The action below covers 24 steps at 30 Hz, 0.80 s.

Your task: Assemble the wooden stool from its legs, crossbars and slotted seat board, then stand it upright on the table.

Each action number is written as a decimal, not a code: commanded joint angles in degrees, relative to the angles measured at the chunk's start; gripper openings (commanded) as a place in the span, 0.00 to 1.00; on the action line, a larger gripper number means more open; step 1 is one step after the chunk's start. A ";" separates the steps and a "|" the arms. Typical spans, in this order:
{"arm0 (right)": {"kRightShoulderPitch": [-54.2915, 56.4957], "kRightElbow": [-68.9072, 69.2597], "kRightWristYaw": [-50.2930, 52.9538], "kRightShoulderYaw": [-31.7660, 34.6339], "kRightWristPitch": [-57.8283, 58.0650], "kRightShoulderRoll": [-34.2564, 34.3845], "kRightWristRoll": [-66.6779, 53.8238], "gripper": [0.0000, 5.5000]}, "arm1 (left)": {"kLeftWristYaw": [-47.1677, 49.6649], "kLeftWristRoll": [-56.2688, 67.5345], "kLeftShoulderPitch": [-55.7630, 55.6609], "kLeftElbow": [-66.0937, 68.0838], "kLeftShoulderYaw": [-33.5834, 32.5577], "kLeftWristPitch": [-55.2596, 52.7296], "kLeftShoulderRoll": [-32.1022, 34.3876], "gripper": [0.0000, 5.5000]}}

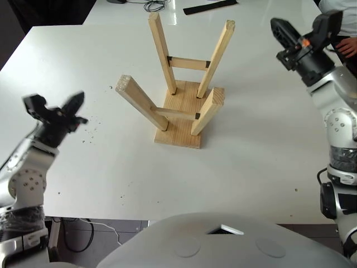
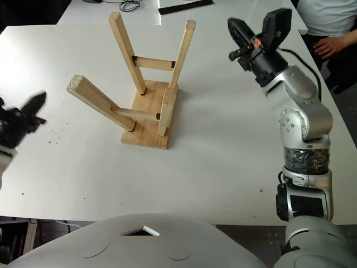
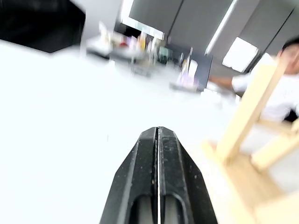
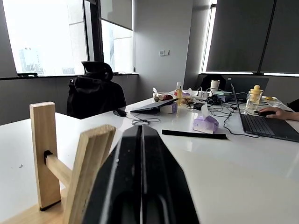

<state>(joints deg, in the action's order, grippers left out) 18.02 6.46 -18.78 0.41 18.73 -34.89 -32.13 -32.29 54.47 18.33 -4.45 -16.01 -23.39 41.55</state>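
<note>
Left eye view looks down on the wooden stool (image 1: 181, 106), which sits upside down near the middle of the white table (image 1: 251, 167). Its slotted seat board (image 1: 177, 135) lies flat on the table, and the four legs (image 1: 162, 53) poke up from it, leaning a little. The crossbars (image 1: 189, 63) join the legs in pairs. I think it sits this way because the flat board keeps it steady while the legs go into the slots from above.

The left gripper (image 3: 158, 149) hangs by the table's left edge, well apart from the stool. Its fingers (image 3: 140, 182) are pressed together on nothing. The right gripper (image 4: 141, 144) is up high near the far right corner, and its fingers (image 4: 119, 182) are pressed together too, holding nothing.

The stool looks almost built. I think it must be flipped over later, so it is not yet on its feet.
</note>
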 commanded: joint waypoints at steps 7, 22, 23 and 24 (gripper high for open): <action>7.13 -26.98 -12.91 -4.13 -11.80 6.31 13.51 0.00 | -6.98 -0.21 -4.31 -19.65 6.91 -7.71 -1.69 0.00; 3.23 -10.76 -46.09 -9.13 -2.53 0.49 7.63 0.00 | -5.63 -7.18 1.94 -29.17 13.89 -6.84 -7.46 0.00; 3.33 -10.80 -46.70 -8.93 -2.24 0.05 7.62 0.00 | -5.88 -7.61 2.42 -29.54 14.40 -6.56 -7.72 0.00; 3.34 -10.65 -47.16 -8.98 -2.03 -0.11 7.70 0.00 | -5.64 -8.15 2.12 -29.73 15.05 -6.31 -8.37 0.00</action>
<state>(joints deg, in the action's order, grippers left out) 21.03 -4.56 -64.62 -9.31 15.84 -33.55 -24.73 -37.71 47.98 19.97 -33.40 -2.33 -30.39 33.74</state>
